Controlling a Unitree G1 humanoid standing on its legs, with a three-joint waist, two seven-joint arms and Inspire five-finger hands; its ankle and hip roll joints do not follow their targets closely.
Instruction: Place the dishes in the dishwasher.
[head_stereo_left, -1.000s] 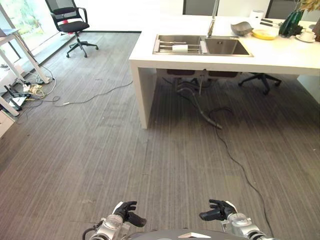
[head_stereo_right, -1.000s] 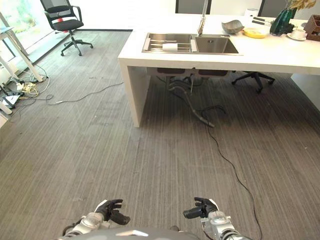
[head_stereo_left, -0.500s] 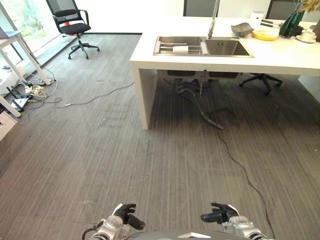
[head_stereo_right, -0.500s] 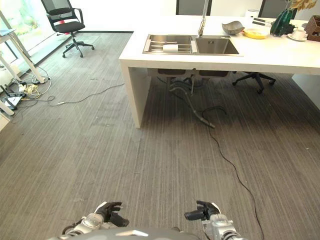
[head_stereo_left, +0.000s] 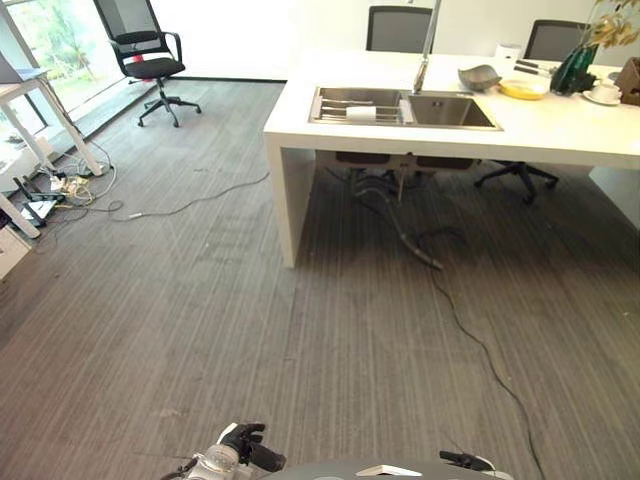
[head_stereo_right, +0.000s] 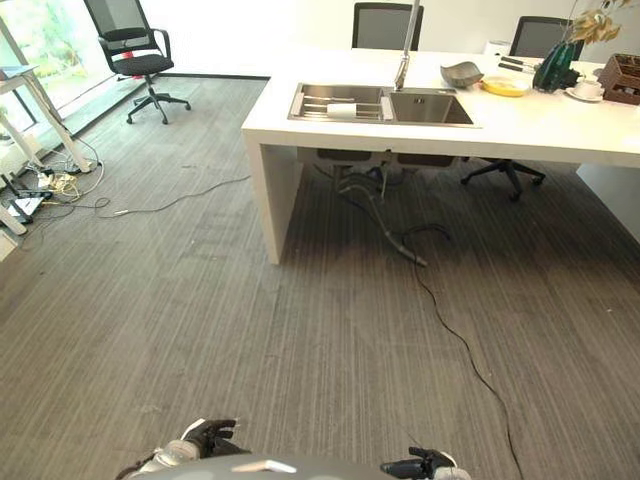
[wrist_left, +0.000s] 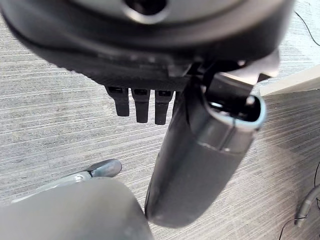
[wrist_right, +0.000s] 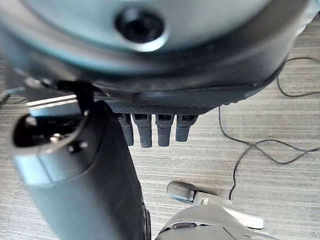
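The left hand (head_stereo_left: 243, 446) sits at about 7 o'clock at the bottom edge of the left eye view, low over the grey carpet floor (head_stereo_left: 200, 320), and its wrist view shows the fingers (wrist_left: 141, 105) hanging straight and relaxed with the thumb (wrist_left: 200, 160) standing apart, holding nothing. The right hand (head_stereo_left: 466, 461) peeks in at about 5 o'clock; in its wrist view the fingers (wrist_right: 155, 131) likewise hang loose beside the thumb (wrist_right: 85, 180), apart and empty. The dishes lie well away at 1 o'clock on the white bench (head_stereo_left: 560, 125): a grey bowl (head_stereo_left: 480, 76) just beside the faucet (head_stereo_left: 427, 45), a yellow plate (head_stereo_left: 525, 88) past it, and what seems to be a white cup on a saucer (head_stereo_left: 605, 94) near a dark green vase (head_stereo_left: 577, 66). A double steel sink (head_stereo_left: 405, 106) is set into the bench at 12 o'clock, with a white object, possibly a cup, lying on the rack (head_stereo_left: 361, 113) in the left basin. A black office chair (head_stereo_left: 150, 55) stands at 10 o'clock, and two more chairs (head_stereo_left: 398, 28) stand behind the bench.
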